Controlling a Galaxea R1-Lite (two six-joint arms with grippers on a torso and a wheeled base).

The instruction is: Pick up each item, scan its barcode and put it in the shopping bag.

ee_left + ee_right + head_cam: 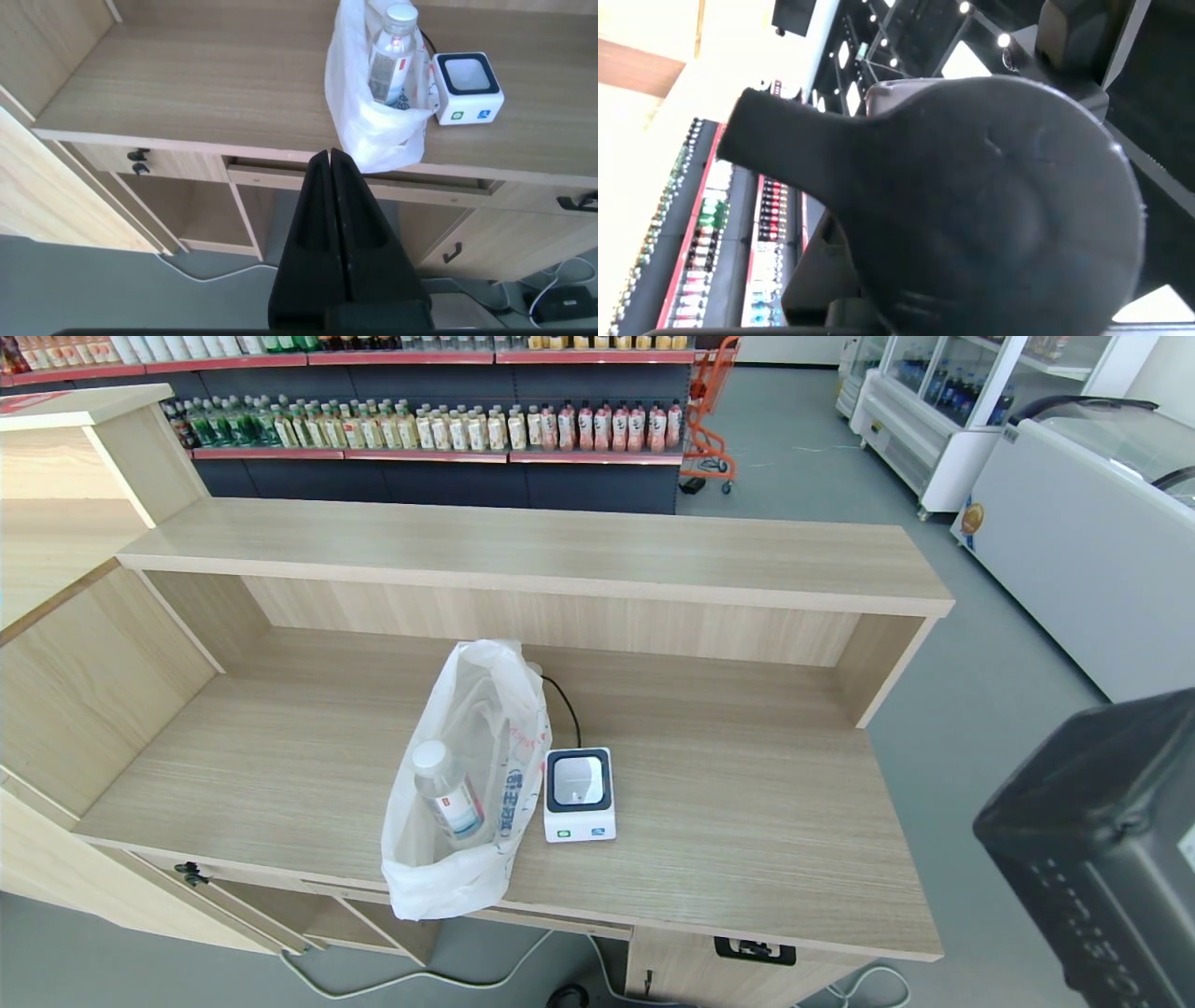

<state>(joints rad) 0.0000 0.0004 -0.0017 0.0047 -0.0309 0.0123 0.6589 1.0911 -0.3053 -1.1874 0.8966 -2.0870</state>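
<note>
The left gripper (332, 161) is hovering well above and back from the near edge of the wooden counter (747, 784), its fingers pressed together on nothing. Beyond it, the white shopping bag (485, 709) is standing open on the counter, with a clear bottle (446, 791) leaning inside. The barcode scanner (580, 793) is sitting just right of the bag. The right gripper (971, 215) has a dark object looming before its camera; whether its fingers are apart or together cannot be told.

Matt pale wood-grain worktop (747, 784); thin, crinkled translucent plastic shopping bag (485, 709); clear plastic bottle (446, 793); smooth white plastic barcode scanner (580, 826).
</note>
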